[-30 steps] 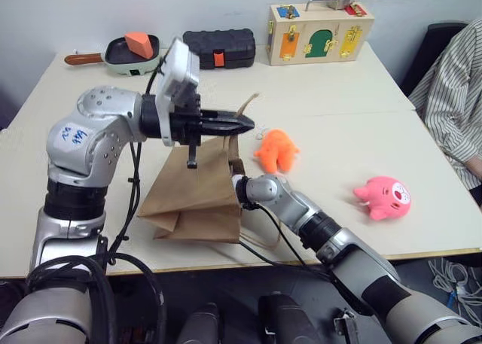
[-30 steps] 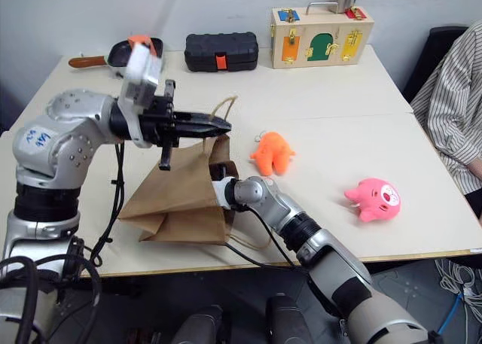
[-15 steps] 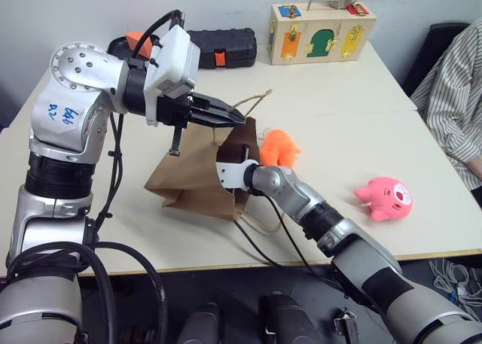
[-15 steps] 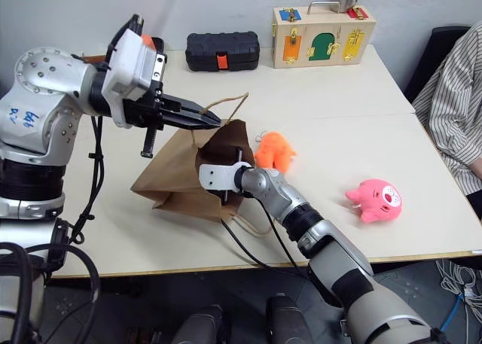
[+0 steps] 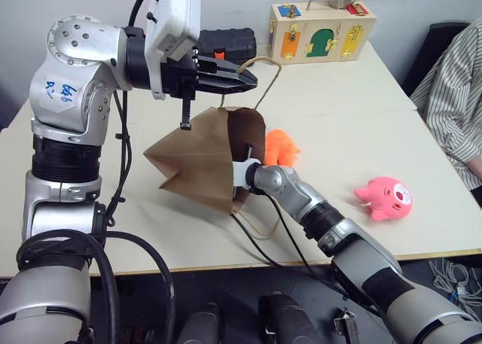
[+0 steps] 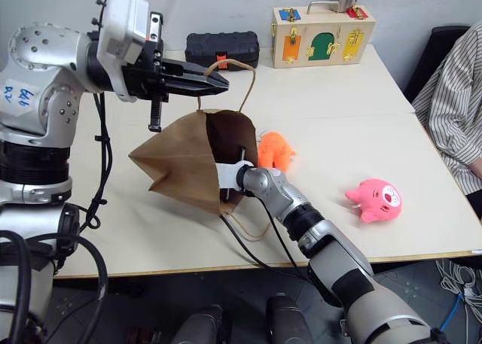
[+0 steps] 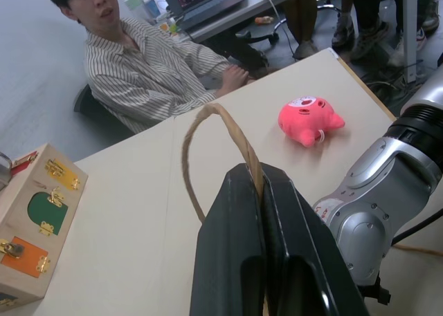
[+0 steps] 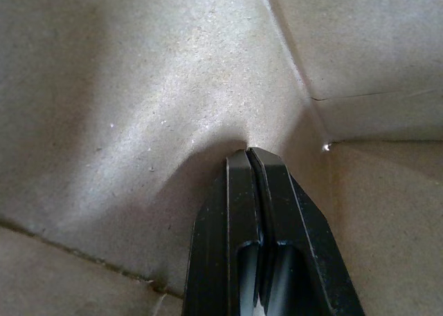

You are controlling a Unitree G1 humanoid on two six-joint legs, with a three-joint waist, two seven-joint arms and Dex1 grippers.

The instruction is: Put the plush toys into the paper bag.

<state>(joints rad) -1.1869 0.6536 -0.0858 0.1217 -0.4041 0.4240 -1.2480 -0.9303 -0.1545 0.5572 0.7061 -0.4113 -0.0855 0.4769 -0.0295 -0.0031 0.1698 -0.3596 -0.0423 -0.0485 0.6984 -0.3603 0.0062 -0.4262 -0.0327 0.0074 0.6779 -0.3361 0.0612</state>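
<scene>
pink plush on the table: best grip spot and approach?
Take the pink plush toy across its round body, coming from above. It lies alone on the table, away from the paper bag, with open room all round; the stubby limbs look too small for the jaws.

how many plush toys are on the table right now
2. The orange plush toy lies just beyond the paper bag mouth; the pink plush toy lies apart near the table's right edge. The bag's inside is partly hidden.

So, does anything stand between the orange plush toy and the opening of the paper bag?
Yes: the right gripper is shut inside the paper bag, so its arm fills the mouth. The orange plush toy lies just beside it.
</scene>
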